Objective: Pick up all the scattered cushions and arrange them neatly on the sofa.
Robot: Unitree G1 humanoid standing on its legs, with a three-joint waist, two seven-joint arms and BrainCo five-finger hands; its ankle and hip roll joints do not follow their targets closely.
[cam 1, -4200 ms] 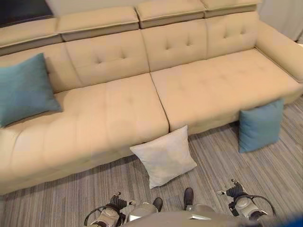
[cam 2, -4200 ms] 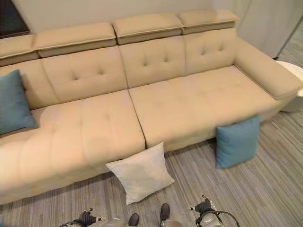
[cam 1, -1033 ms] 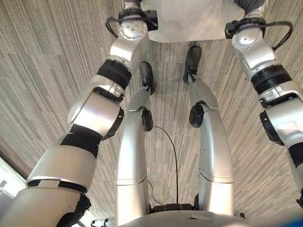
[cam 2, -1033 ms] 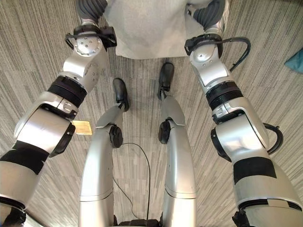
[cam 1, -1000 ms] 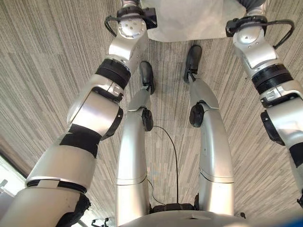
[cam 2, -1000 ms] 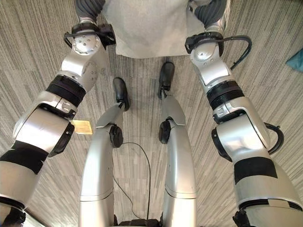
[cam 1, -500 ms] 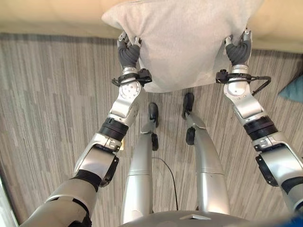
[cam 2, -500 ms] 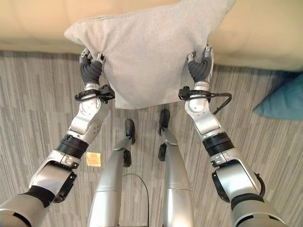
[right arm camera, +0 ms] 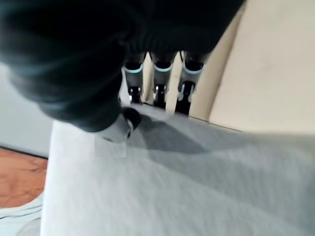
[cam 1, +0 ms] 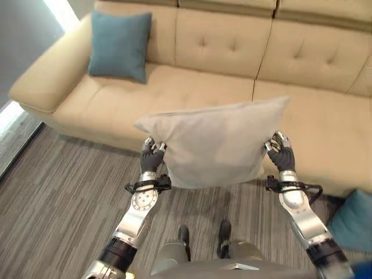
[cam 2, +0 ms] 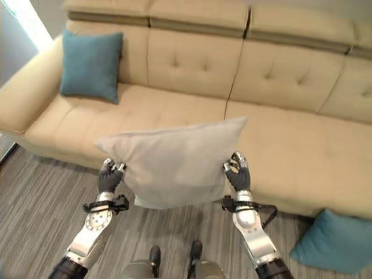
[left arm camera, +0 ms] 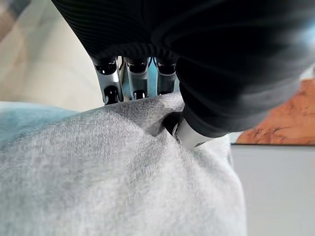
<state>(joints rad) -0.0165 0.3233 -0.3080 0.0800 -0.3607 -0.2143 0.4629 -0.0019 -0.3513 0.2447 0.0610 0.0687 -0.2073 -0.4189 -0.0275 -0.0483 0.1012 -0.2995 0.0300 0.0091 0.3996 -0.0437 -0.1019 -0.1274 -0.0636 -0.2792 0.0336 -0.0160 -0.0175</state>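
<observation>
A light grey cushion (cam 1: 218,142) hangs in the air in front of the beige sofa (cam 1: 174,93), level with the seat's front edge. My left hand (cam 1: 152,156) grips its left edge and my right hand (cam 1: 281,157) its right edge. In the left wrist view the thumb digs into the grey cloth (left arm camera: 113,177) with the fingers (left arm camera: 140,81) behind it. The right wrist view shows the same pinch on the cloth (right arm camera: 172,187). A teal cushion (cam 1: 119,45) leans upright against the sofa's back at the left end. Another teal cushion (cam 2: 328,241) lies on the floor at the lower right.
The sofa's left armrest (cam 1: 46,75) slopes toward a bright window strip. The seat between the teal cushion and the right end is bare. Striped grey carpet (cam 1: 52,197) covers the floor in front.
The view has swung up from the floor to the sofa. The grey cushion, resting low at the sofa's base before, is now raised to seat height between both hands.
</observation>
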